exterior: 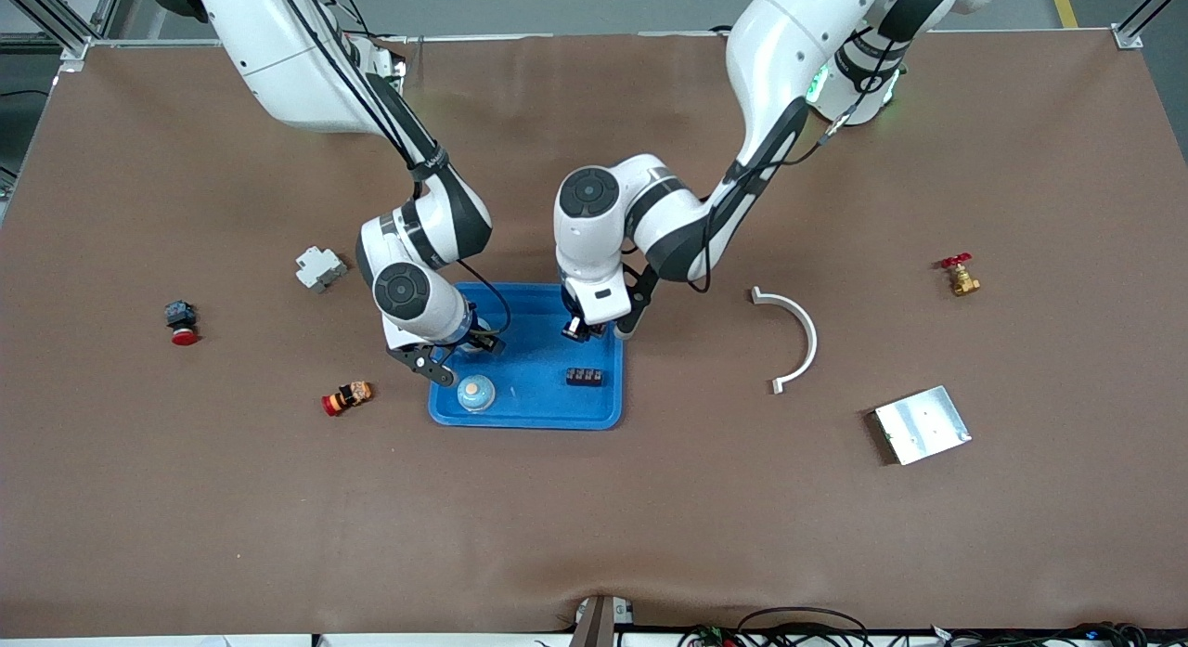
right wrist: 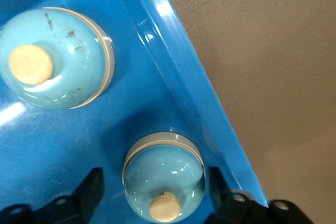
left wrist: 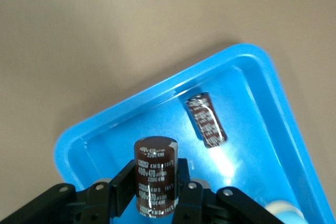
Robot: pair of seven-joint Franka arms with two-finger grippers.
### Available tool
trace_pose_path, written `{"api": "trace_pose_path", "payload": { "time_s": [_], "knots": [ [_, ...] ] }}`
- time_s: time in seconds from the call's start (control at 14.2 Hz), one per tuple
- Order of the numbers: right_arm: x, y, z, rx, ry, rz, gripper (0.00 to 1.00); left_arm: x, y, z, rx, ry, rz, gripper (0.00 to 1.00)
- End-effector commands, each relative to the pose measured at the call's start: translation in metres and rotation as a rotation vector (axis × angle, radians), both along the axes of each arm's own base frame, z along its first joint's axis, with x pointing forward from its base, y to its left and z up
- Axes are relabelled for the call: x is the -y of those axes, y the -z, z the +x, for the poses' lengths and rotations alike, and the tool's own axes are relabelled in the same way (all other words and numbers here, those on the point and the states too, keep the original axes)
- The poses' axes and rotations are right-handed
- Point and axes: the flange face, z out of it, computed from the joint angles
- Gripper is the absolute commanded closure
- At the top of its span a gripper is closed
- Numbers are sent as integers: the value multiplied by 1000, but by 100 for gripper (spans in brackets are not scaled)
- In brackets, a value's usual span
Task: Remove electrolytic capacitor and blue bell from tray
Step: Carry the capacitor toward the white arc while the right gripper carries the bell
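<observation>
Capacitor [left wrist: 155, 174], dark brown with pale print, stands upright, clenched between the fingers of the left claw [exterior: 583, 331], which hangs over the blue tray [exterior: 543, 415] near its 2 o'clock corner, counting twelve toward the robots' bases and six toward the front camera. A second capacitor [left wrist: 206, 119] lies on its side on the tray floor under that claw. Bell [right wrist: 164, 169], pale blue with a cream knob, sits in the tray by its 9 o'clock rim; the right claw [right wrist: 156, 184] is down around it, released, a finger on each side and a gap showing between fingers and bell. A second bell [exterior: 475, 394] rests in the tray's 7 o'clock corner, and the second capacitor at its 5 o'clock corner. Out on the brown counter [exterior: 594, 536], from the tray: a red and yellow part [exterior: 347, 398] at 9 o'clock just beside the tray, a white clip block [exterior: 320, 268] at 10 o'clock, a red push button [exterior: 181, 322] well out at 9 o'clock, a white curved bracket [exterior: 794, 336] at 3 o'clock, a metal plate [exterior: 922, 424] at 4 o'clock, and a brass valve [exterior: 959, 276] with a red handle at 2 o'clock
</observation>
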Motion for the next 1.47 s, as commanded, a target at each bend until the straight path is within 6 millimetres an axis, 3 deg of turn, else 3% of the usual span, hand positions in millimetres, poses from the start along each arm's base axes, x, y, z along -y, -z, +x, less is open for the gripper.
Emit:
{"api": "trace_pose_path", "payload": {
  "time_s": [0.0,0.14,0.49,0.63,0.84,1.12,1.4],
  "knots": [
    [0,-7,10,-1,47,22,39,-24,-29,-9,-22,188,36,100],
    [-1,-12,13,3,47,25,49,-35,-30,-25,-35,359,79,100],
    [-5,-60,37,-58,35,16,76,-94,-13,-26,-92,690,156,100],
    [16,-67,46,-61,21,22,90,-124,-8,-25,-116,780,181,100],
    [82,-86,58,-126,-176,63,99,-163,10,-27,-100,887,184,100],
    [202,-105,67,-132,-410,155,99,-224,49,-32,-43,1030,180,100],
    [301,-103,60,-130,-591,121,99,-259,62,-20,-63,1065,195,100]
  ]
}}
